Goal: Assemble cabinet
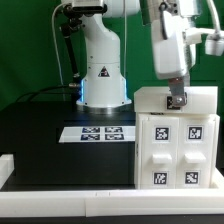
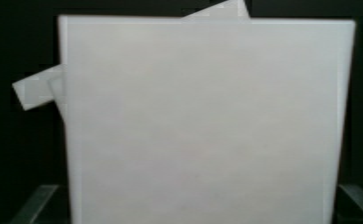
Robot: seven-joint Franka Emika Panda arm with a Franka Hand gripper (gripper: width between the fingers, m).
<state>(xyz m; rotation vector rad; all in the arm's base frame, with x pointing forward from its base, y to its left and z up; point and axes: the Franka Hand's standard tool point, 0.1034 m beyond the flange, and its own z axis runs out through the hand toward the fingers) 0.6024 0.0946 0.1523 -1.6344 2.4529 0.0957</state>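
Note:
The cabinet [image 1: 175,140] is a large white box at the exterior view's right, with several black-and-white tags on its front blocks. My gripper [image 1: 176,98] hangs straight down onto its top slab. In the wrist view the white top panel [image 2: 196,110] fills most of the frame, and a second white part [image 2: 36,90] juts out at an angle behind it. My dark fingers [image 2: 25,206] show faintly on either side of the panel's near end. The gripper [image 2: 192,212] is closed on the panel.
The marker board [image 1: 95,132] lies flat on the black table left of the cabinet. The arm's white base [image 1: 103,75] stands behind it. A white rim [image 1: 60,190] runs along the table's front and left edges.

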